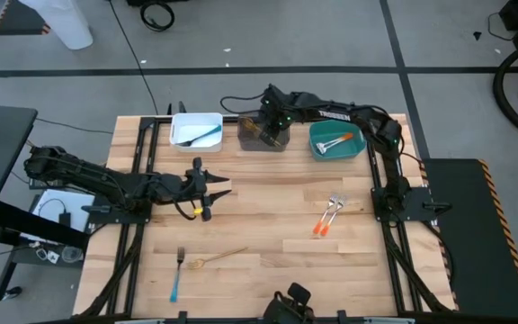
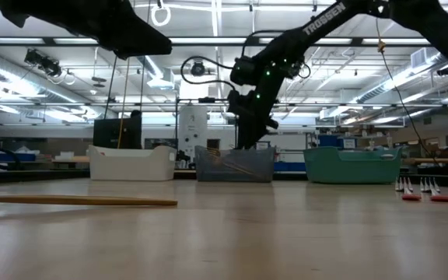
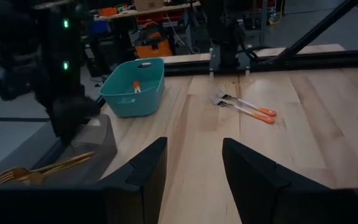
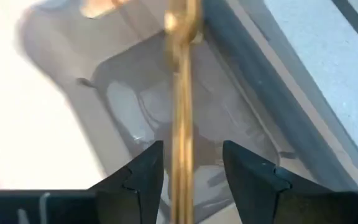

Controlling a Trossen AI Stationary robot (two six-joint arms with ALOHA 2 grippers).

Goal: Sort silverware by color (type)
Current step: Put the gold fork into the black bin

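Four utensils are lying loose on the table (image 1: pixel 268 225).
One blue-handled fork (image 1: pixel 177 274), one gold fork (image 1: pixel 216 258), two orange-handled forks (image 1: pixel 328 216); right gripper (image 1: pixel 272 117) is spreading over the grey bin (image 1: pixel 263 133), left gripper (image 1: pixel 212 188) is gaping empty.

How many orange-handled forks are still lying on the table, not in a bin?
2. Both orange-handled forks lie side by side on the table's right half, in front of the teal bin. That bin also holds orange-handled pieces; their number is unclear.
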